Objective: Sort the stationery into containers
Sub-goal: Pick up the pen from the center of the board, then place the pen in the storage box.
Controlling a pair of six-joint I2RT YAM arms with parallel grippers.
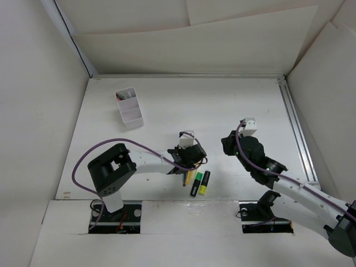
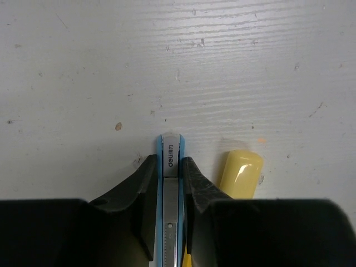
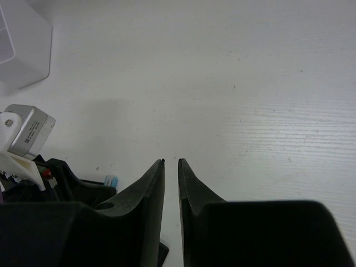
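The white counter [image 1: 233,105] bears the divided white box [image 1: 129,108] at its far left, well apart from both arms. The right gripper [image 3: 171,162] is pinched nearly together, empty. The left gripper [image 2: 168,164], low at the counter's near middle, is clenched on a blue utility knife, with a yellow highlighter [image 2: 240,173] just beside it.

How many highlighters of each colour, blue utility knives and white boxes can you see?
yellow highlighter: 2
green highlighter: 1
blue utility knife: 1
white box: 1
Total: 5
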